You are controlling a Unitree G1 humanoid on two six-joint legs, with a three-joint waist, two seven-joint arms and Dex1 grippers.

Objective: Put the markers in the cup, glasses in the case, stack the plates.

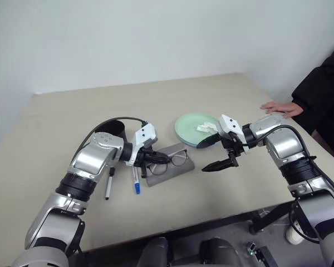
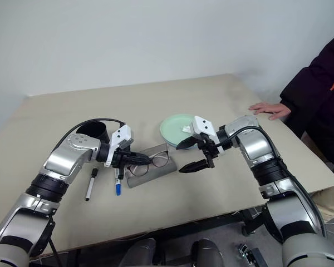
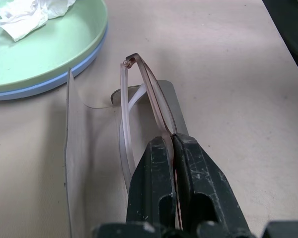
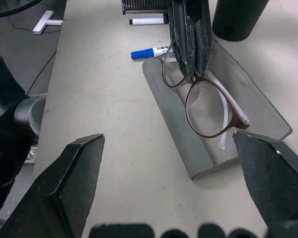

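The left pincer (image 1: 154,157) gripped the glasses (image 4: 204,106) over the open grey case (image 4: 188,144) on the desk (image 1: 211,94); the right pincer (image 1: 218,153) hung wide open beside the stacked plates (image 1: 189,125).

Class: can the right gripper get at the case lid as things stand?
Probably yes: the right gripper hangs open beside the case, with bare table between; the left gripper holds the glasses over it.

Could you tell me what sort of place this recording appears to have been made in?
Probably a robot test room or lab, not a home: a plain beige table against a bare white wall, set out with a few props such as the stacked plates and glasses case, with a person's hand resting on the table edge.
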